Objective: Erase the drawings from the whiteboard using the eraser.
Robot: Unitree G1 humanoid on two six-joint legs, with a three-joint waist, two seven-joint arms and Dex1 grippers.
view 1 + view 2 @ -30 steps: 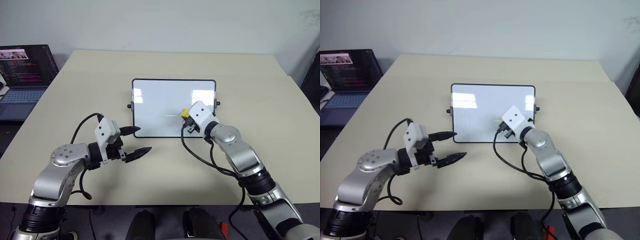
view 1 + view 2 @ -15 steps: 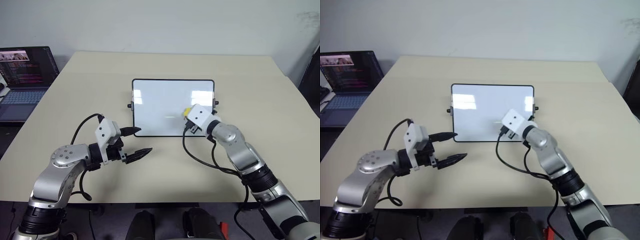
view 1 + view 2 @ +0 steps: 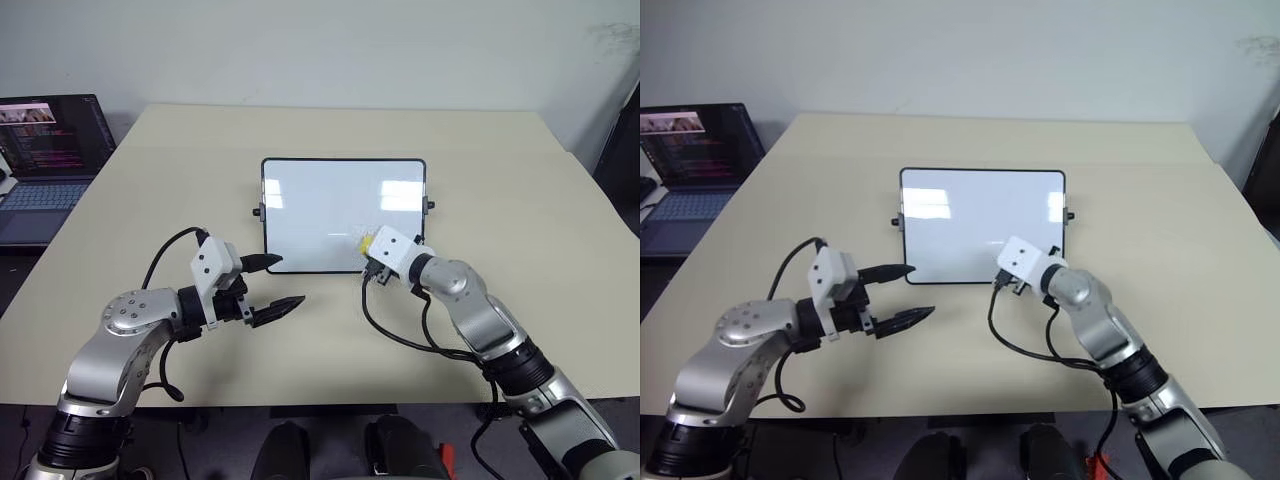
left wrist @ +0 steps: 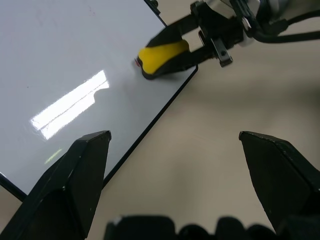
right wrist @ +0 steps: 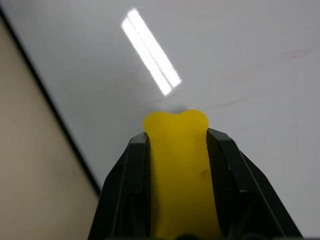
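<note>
Right gripper (image 4: 197, 42), clenched on the eraser (image 4: 162, 56), has dragged it toward the whiteboard's (image 3: 320, 200) near right corner; left gripper (image 3: 275, 283) idles open; strokes nearly finished.

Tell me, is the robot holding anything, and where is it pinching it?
Yes. The right gripper pinches the yellow eraser by its two long sides, its tip poking out onto the whiteboard. The left gripper is open, holding nothing.

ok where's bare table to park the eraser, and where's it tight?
Free: tan table right of the whiteboard, and between board and laptop. Tight: the board's near edge, where the right gripper holds the eraser and the open left gripper sits.
</note>
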